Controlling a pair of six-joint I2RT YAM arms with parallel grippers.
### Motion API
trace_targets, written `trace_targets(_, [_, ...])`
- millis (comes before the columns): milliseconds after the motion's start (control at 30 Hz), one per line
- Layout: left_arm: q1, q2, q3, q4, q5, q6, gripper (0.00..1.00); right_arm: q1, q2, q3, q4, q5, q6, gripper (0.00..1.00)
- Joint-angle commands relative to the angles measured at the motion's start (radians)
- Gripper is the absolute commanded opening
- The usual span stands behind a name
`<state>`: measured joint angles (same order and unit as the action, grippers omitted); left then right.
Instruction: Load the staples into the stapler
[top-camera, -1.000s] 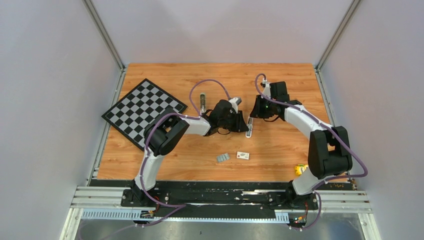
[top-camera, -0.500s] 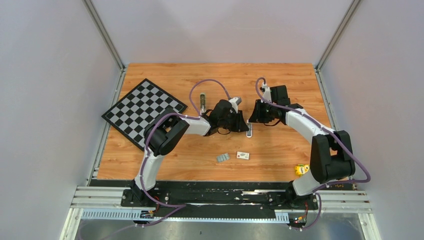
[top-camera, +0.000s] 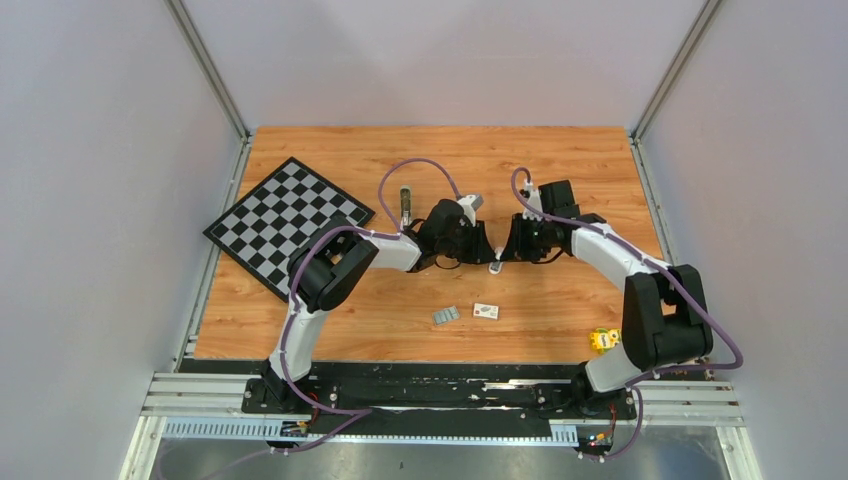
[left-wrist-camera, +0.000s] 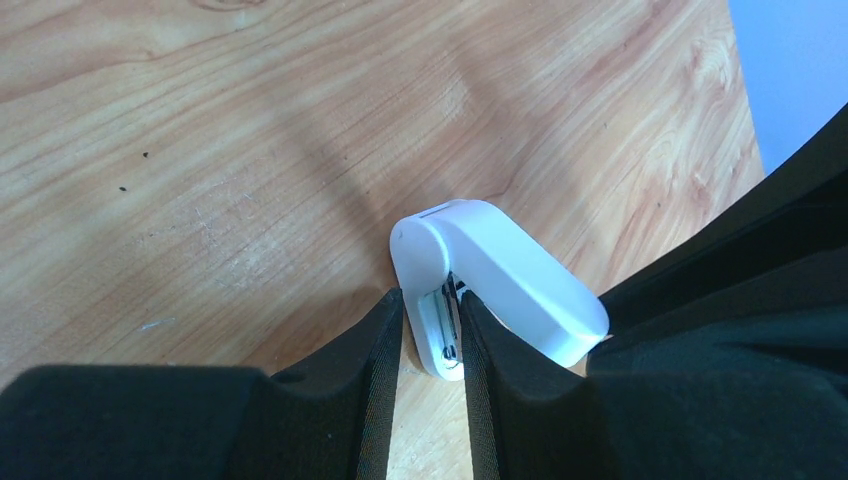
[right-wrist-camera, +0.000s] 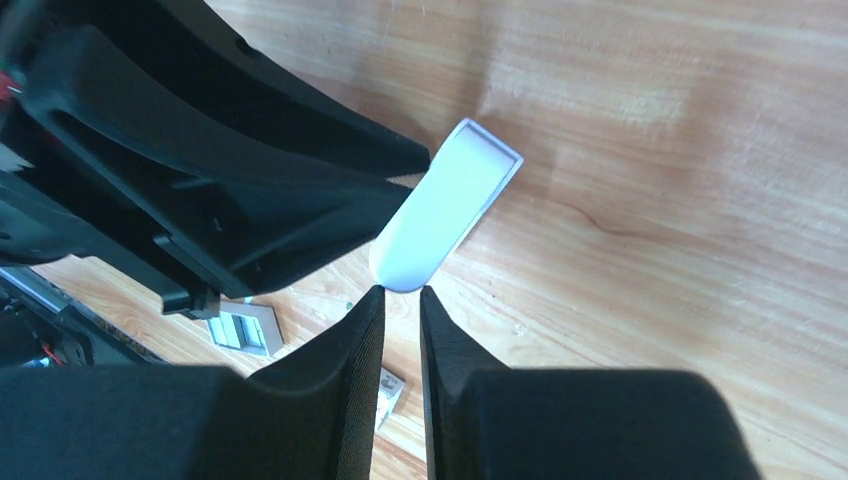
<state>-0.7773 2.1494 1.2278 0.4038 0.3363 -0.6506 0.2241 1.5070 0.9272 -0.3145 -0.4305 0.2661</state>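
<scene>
**R gripper closes stapler top**

L gripper (left-wrist-camera: 430, 300): jaws clamped on the base of the stapler (left-wrist-camera: 495, 270), white top hinged up. R gripper (right-wrist-camera: 402, 292): jaws nearly together, top's tip at their mouth; can't tell if gripped. Over the last sec the R arm swung in from 1 o'clock to meet it, so closing looks underway and loading already done. More staples lie at 7 o'clock of the stapler, box (top-camera: 486, 311) at 6, both apart from it. Board (top-camera: 288, 222) sits well off at 9. Table (top-camera: 560, 300) edges are well apart from both grippers.
</scene>
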Motion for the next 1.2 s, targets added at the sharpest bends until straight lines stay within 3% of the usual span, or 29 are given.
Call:
trace_targets(0, [-0.007, -0.006, -0.026, -0.053, -0.039, 0.028, 0.3, -0.006, 0.042, -0.044, -0.04, 0.119, -0.019, 0.21])
trace_targets(400, [-0.007, -0.022, -0.048, -0.04, -0.026, 0.018, 0.3, -0.006, 0.022, -0.051, -0.021, 0.113, 0.004, 0.22])
trace_targets(600, [-0.007, -0.031, -0.053, -0.039, -0.024, 0.023, 0.3, -0.005, -0.083, -0.034, -0.021, 0.134, 0.067, 0.28])
trace_targets(833, [-0.007, -0.062, -0.086, -0.029, -0.034, 0.022, 0.3, -0.005, -0.087, -0.03, 0.024, 0.119, 0.166, 0.31])
trace_targets(1033, [-0.007, -0.098, -0.125, -0.011, -0.04, 0.001, 0.37, -0.003, -0.04, -0.03, 0.074, 0.076, 0.219, 0.36])
trace_targets(1167, [-0.005, -0.14, -0.14, -0.012, -0.05, -0.002, 0.46, -0.002, -0.004, -0.025, 0.096, 0.059, 0.245, 0.36])
